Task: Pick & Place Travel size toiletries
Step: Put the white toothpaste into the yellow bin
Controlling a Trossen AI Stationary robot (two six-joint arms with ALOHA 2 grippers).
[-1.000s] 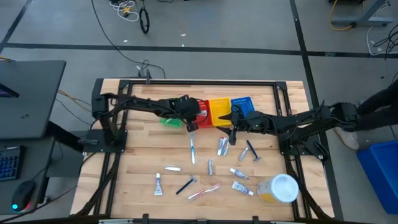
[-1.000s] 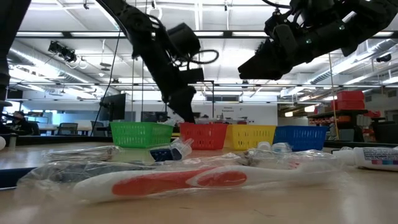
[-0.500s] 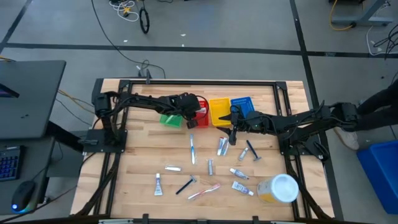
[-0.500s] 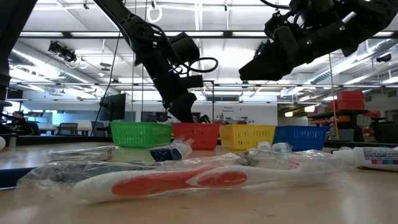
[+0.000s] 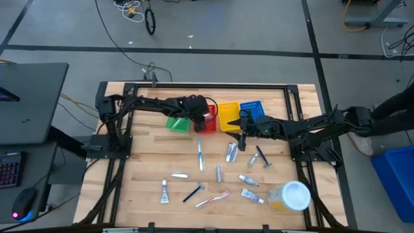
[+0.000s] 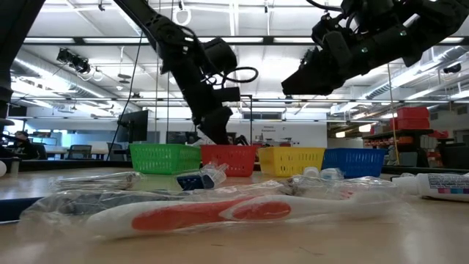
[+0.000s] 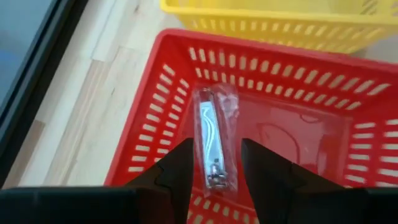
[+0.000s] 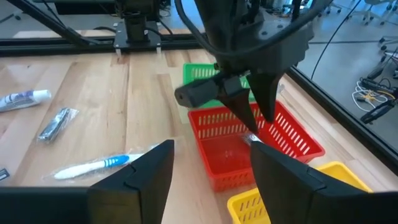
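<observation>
My left gripper (image 5: pixel 206 120) hangs over the red basket (image 5: pixel 209 125), part open above a clear-wrapped silvery item (image 7: pixel 211 140) that lies in the basket. My right gripper (image 5: pixel 243 139) is open and empty above the table, just near of the yellow basket (image 5: pixel 228 116). Loose on the wood lie a blue-white toothbrush (image 5: pixel 200 157), a silvery wrapped piece (image 5: pixel 231 152), a dark razor (image 5: pixel 262 157), small tubes (image 5: pixel 248 180) and a pink toothbrush (image 5: pixel 212 200). My left gripper has let go of the wrapped silvery item, its two fingers apart, pointing down. The item lies below the fingertips, on the red basket's floor. In the right wrist view it shows as a small silvery tip (image 8: pixel 254 140).
Green (image 5: pixel 176 123), red, yellow and blue (image 5: pixel 253 110) baskets stand in a row along the far side. A large yellow jar with a white lid (image 5: pixel 289 196) lies near the right near corner. More tubes (image 5: pixel 164 191) and a dark razor (image 5: pixel 193 192) lie toward the near edge.
My left gripper has stayed over the red basket and opened wider, with the wrapped item lying below its fingers. My right arm has kept still.
</observation>
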